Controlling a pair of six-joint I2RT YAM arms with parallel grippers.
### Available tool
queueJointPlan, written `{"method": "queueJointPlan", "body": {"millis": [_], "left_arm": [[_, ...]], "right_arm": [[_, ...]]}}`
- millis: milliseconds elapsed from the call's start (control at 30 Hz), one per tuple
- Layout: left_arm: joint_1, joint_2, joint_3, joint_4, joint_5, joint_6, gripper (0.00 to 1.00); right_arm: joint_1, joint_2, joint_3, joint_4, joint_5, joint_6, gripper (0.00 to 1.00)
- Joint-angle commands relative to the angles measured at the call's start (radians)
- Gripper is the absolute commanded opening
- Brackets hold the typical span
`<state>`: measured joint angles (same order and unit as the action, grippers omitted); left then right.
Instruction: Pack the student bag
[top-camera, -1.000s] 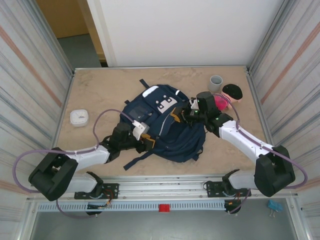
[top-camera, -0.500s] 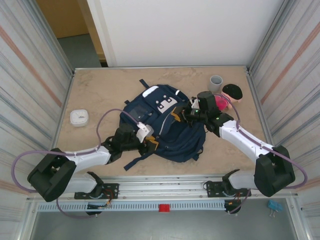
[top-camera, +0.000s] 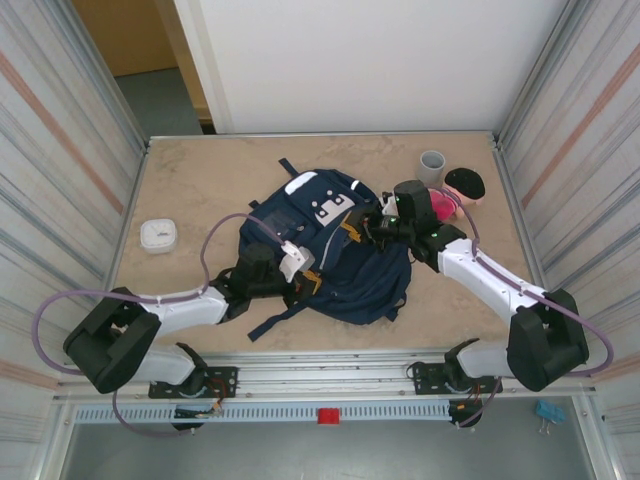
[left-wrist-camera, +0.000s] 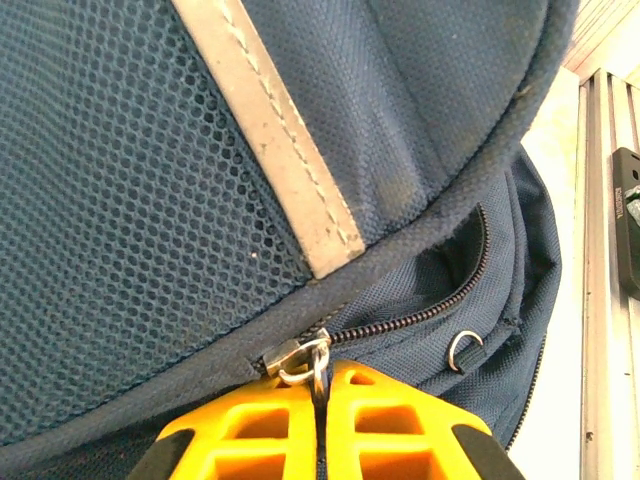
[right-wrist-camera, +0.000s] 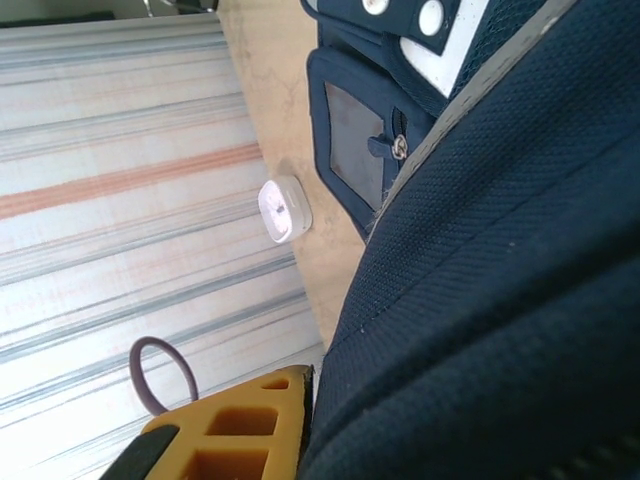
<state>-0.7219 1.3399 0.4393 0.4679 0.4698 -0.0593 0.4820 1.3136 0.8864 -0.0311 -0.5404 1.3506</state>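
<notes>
The navy student bag (top-camera: 330, 255) lies flat in the middle of the table. My left gripper (top-camera: 303, 281) is at the bag's near-left edge. In the left wrist view its yellow fingers (left-wrist-camera: 400, 420) are pressed together, shut on the metal zipper pull (left-wrist-camera: 300, 357) at the end of a partly open zip (left-wrist-camera: 420, 315). My right gripper (top-camera: 372, 228) sits on the bag's right side. In the right wrist view one yellow finger (right-wrist-camera: 240, 430) lies against the bag fabric (right-wrist-camera: 500, 300), which hides the other finger.
A small white round case (top-camera: 158, 235) lies at the table's left. A grey cup (top-camera: 432, 166) and a pink and black toy (top-camera: 458, 192) stand at the back right, close behind the right arm. Striped, curtain-like walls enclose both sides.
My left gripper has slid right along the bag's near edge and closed on the zipper pull. The right arm has barely moved.
</notes>
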Motion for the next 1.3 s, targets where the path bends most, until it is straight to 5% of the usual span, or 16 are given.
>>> {"method": "queueJointPlan", "body": {"millis": [0, 100, 267, 600, 933, 1100, 1267], "left_arm": [[-0.007, -0.016, 0.005, 0.022, -0.019, -0.010, 0.00], [-0.007, -0.026, -0.004, 0.020, -0.019, -0.014, 0.00], [-0.008, -0.029, -0.011, 0.031, -0.012, -0.030, 0.00], [-0.017, -0.090, -0.027, -0.008, 0.021, -0.054, 0.00], [-0.089, -0.120, -0.008, 0.021, 0.090, -0.108, 0.05], [-0.128, -0.096, 0.051, 0.011, 0.033, -0.106, 0.18], [-0.132, -0.116, 0.085, -0.041, 0.024, -0.026, 0.46]], "right_arm": [[-0.001, -0.055, -0.007, 0.008, 0.023, -0.009, 0.32], [0.029, -0.097, -0.086, 0.036, 0.071, 0.025, 0.46], [0.132, -0.100, -0.173, 0.099, 0.151, 0.060, 0.50], [0.204, -0.047, -0.183, 0.175, 0.273, 0.100, 0.07], [0.285, 0.022, -0.105, 0.185, 0.333, 0.081, 0.02], [0.269, 0.031, -0.091, 0.168, 0.243, 0.024, 0.02], [0.221, 0.027, 0.013, -0.060, 0.106, -0.249, 0.03]]}}
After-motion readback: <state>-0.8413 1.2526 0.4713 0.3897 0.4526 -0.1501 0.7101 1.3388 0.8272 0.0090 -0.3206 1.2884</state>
